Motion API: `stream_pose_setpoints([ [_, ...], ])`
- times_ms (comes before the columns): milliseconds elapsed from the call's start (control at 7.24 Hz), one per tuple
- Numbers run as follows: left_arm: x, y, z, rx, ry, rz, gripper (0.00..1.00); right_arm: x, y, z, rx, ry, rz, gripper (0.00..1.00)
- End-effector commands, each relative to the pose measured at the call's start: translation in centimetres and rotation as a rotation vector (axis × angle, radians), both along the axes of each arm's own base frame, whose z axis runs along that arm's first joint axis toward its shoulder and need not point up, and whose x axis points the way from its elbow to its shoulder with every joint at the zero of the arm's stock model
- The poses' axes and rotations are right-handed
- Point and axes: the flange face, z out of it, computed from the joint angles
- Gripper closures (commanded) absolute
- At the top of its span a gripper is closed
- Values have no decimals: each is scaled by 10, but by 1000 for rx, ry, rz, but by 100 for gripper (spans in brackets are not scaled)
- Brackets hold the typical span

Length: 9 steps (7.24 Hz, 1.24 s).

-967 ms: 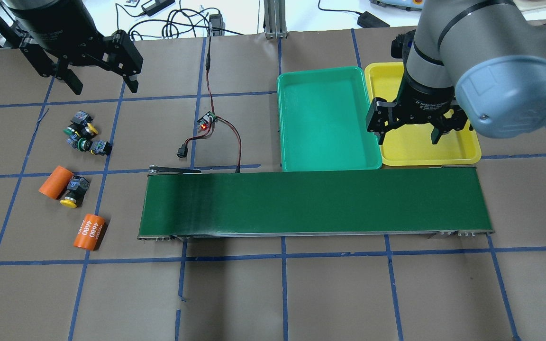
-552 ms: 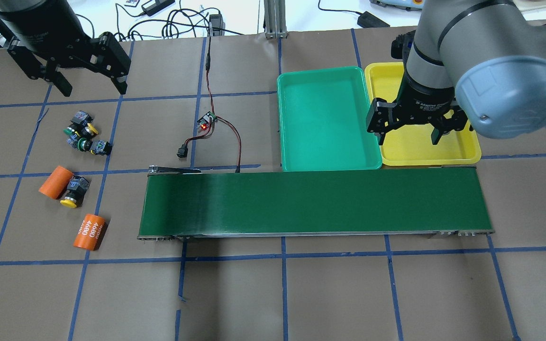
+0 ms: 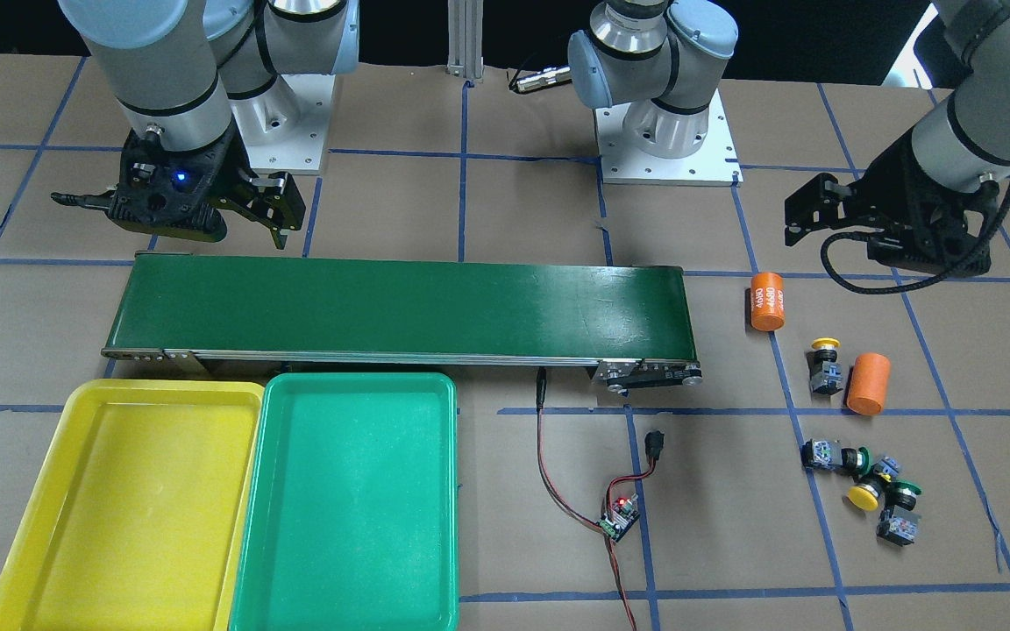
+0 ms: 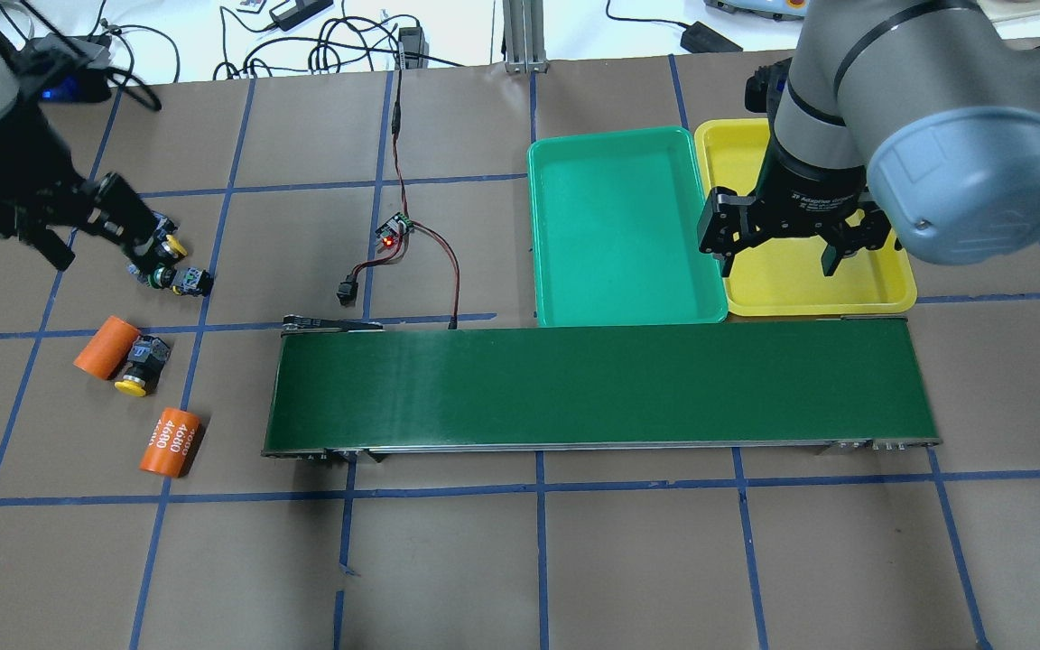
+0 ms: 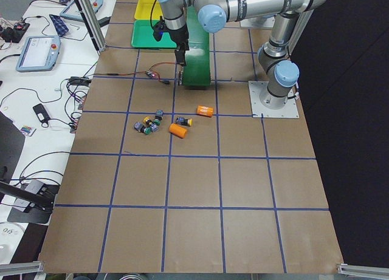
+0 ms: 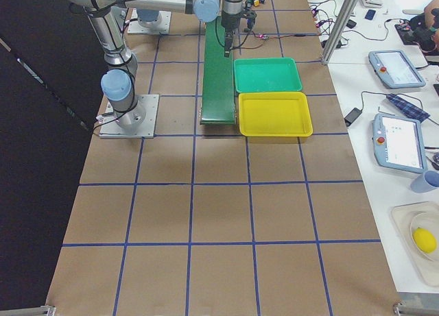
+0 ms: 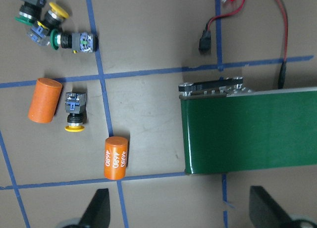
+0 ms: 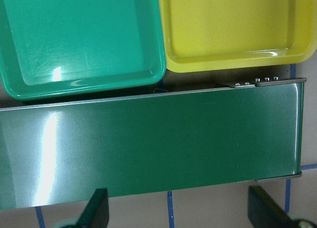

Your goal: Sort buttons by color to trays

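Left gripper (image 4: 97,246), fingers (image 7: 99,210) apart, hangs seemingly just beside the clustered buttons (image 3: 863,496).

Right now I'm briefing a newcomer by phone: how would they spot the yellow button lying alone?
Past the end of the dark-green conveyor belt farthest from the yellow tray lie two orange cylinders. The yellow button lies beside the one showing no 4680 marking. Unlike the other three buttons, bunched together, it sits alone.
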Motion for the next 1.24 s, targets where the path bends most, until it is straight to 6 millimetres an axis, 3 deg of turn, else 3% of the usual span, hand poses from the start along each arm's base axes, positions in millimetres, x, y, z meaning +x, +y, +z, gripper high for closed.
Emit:
stream_pose_setpoints([
  [0, 54, 10, -70, -21, 24, -56, 0, 0, 0, 0, 0, 1, 0, 0],
  [138, 43, 34, -103, 27, 47, -53, 0, 0, 0, 0, 0, 2, 0, 0],
  [276, 43, 43, -127, 5, 4, -66, 0, 0, 0, 0, 1, 2, 0, 0],
  [414, 51, 44, -136, -41, -87, -135, 0, 0, 2, 2, -3, 2, 0, 0],
  [552, 42, 63, -164, 14, -49, -143, 0, 0, 2, 2, -3, 2, 0, 0],
  [691, 34, 77, -181, 15, -48, -149, 0, 0, 2, 2, -3, 2, 0, 0],
  [829, 45, 72, -184, -54, -85, -157, 0, 0, 2, 2, -3, 2, 0, 0],
  [967, 61, 79, -195, -43, -55, -133, 0, 0, 2, 2, -3, 2, 0, 0],
  [1105, 51, 91, -212, -42, 3, -124, 0, 0, 2, 1, 0, 2, 0, 0],
])
